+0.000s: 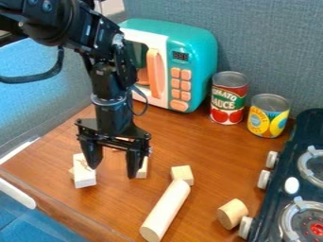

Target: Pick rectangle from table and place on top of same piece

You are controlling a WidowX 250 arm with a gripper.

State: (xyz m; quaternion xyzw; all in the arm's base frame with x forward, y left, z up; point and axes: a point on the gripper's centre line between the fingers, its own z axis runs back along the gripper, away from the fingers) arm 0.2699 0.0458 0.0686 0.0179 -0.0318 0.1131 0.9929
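Probably light, stiff and non-slip, the pale rectangular wooden block (pixel 143 171) (target assumed) is seen in from the brown wooden table (pixel 208 153)'s left edge, beside the wide-open black gripper (pixel 114 167); narrow sides should be pinched midway.

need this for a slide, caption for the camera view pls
Black gripper hanging open over wooden blocks on a table, near a teal toy microwave, two cans and a stove.
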